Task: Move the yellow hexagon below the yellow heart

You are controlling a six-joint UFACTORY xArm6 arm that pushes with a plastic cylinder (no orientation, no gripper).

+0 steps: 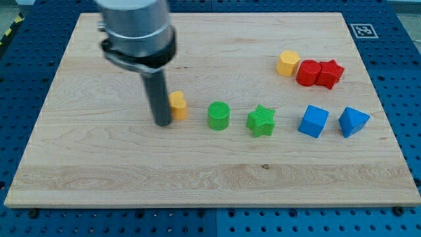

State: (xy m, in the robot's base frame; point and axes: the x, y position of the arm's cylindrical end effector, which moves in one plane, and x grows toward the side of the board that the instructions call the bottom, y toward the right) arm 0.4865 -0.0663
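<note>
The yellow hexagon (287, 63) sits at the view's upper right, touching the left side of a red cylinder (308, 72). A second yellow block (178, 105), the yellow heart as far as its visible part shows, lies left of centre and is partly hidden by my rod. My tip (162, 123) rests on the board right against the left side of that yellow block. The tip is far to the left of the hexagon and lower in the view.
A red star (331, 73) touches the red cylinder's right side. A row runs right of the heart: green cylinder (218, 116), green star (261, 121), blue cube (313, 122), blue triangular block (353, 122). The wooden board (99, 178) lies on a blue perforated table.
</note>
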